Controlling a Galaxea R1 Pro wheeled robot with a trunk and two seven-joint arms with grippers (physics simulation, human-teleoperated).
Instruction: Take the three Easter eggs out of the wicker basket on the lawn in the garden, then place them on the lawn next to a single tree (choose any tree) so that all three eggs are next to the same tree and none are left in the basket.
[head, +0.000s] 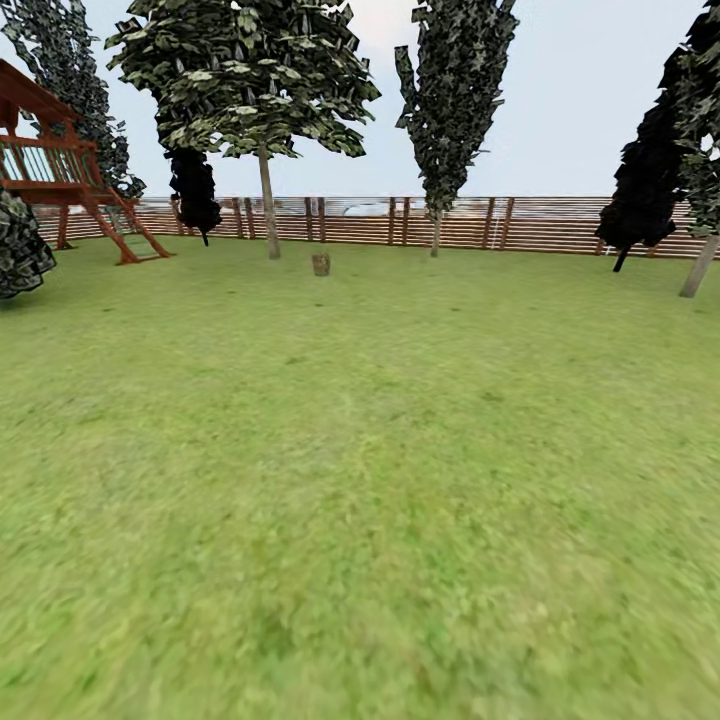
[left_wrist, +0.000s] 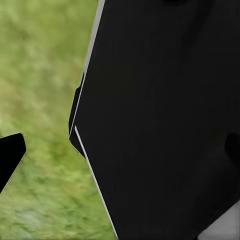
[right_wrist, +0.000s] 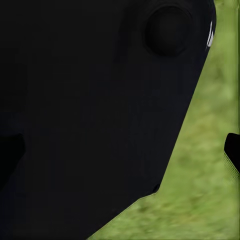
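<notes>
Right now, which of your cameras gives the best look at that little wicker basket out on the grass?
The head view. There the wicker basket stands far off on the lawn, between two tree trunks and in front of the fence, too small to see inside. The left and right wrist views show blurred grass beside dark robot parts, with nothing of the basket.

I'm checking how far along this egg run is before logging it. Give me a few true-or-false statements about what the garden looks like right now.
1. The wicker basket stands far off on the lawn, near the fence. True.
2. The basket sits right at the robot's base. False: open grass lies between.
3. A wooden play frame stands at the left. True.
4. An egg lies on the near grass. False: none shows there.
</notes>
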